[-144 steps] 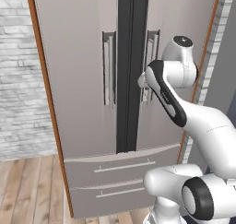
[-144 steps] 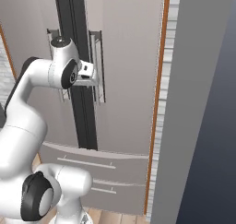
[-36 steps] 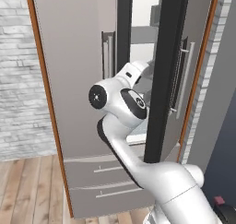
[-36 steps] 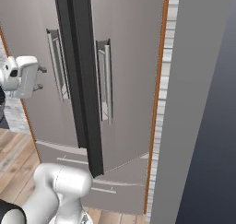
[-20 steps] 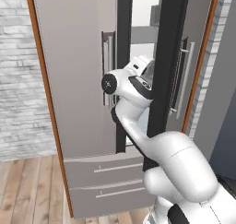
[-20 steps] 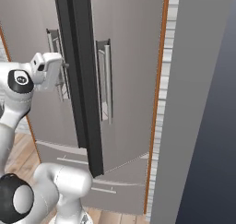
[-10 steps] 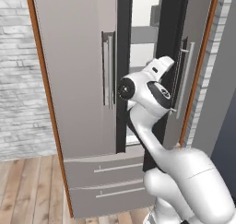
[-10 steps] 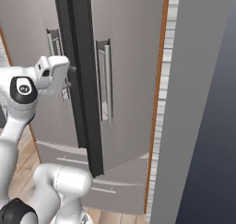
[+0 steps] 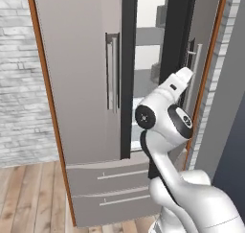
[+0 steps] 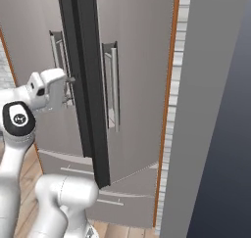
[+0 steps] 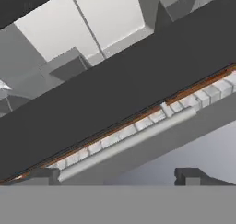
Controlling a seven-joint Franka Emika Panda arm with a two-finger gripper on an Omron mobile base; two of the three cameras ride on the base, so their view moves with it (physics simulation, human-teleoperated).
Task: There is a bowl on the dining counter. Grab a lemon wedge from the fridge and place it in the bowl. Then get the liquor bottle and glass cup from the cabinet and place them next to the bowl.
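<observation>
Pincer (image 11: 118,174) wide open, empty, just beside the right fridge door (image 9: 203,78) edge w/ its handle (image 11: 133,142) ahead, prob. to push it wider. Lemon wedge not made out; fridge shelves (image 9: 148,35) lie beyond the gap.

Lighting is even and diffuse throughout, with no visible source and no glare. The grey double-door fridge (image 9: 86,83) shows flat, matte shading; its white interior back panel (image 9: 150,9) is the brightest area in the left base view. The black door edge (image 10: 86,85) reads as uniform dark with no detail. Shadows are soft and faint. All views are low-resolution and slightly soft. The hand view is rolled; the grey bar handle (image 11: 133,138) appears blurred.
</observation>
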